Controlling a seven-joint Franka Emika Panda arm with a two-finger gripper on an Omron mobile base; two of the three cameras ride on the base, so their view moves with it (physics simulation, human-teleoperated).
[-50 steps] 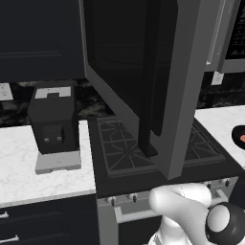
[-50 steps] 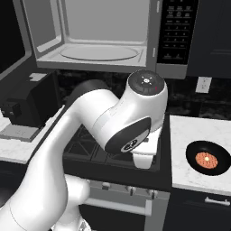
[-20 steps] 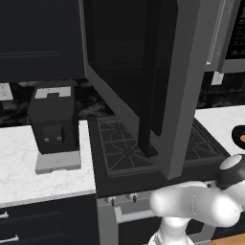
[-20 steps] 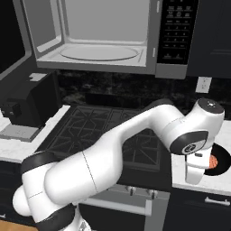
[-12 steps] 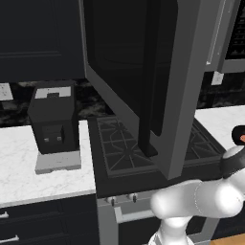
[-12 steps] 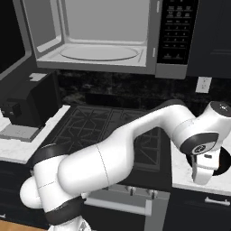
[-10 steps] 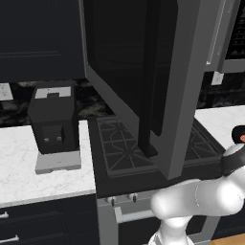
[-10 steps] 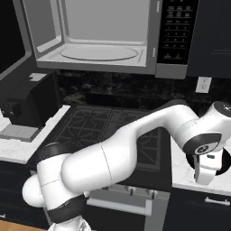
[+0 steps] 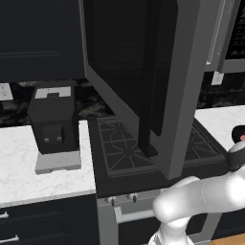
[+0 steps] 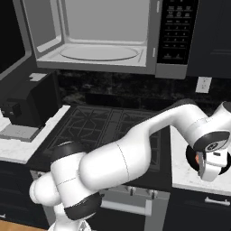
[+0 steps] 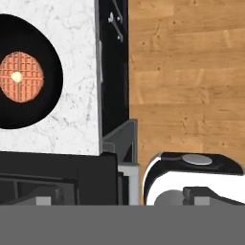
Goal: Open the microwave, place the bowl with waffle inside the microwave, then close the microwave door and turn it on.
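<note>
On the left stretch of white marble counter (image 9: 19,158), a black coffee machine (image 9: 53,123) stands near the edge that meets the stove (image 9: 124,153). Above the stove the microwave (image 10: 108,36) hangs with its door (image 9: 143,72) swung wide open, the pale cavity and round turntable (image 10: 99,53) bare. On the right counter (image 10: 180,167), just past the stove's right edge, sits the bowl with waffle (image 11: 19,76), near the counter's front edge. The white arm reaches across the stove front, and its gripper (image 10: 212,164) hangs over the bowl, apart from it. The jaws stand fully open and hold nothing.
</note>
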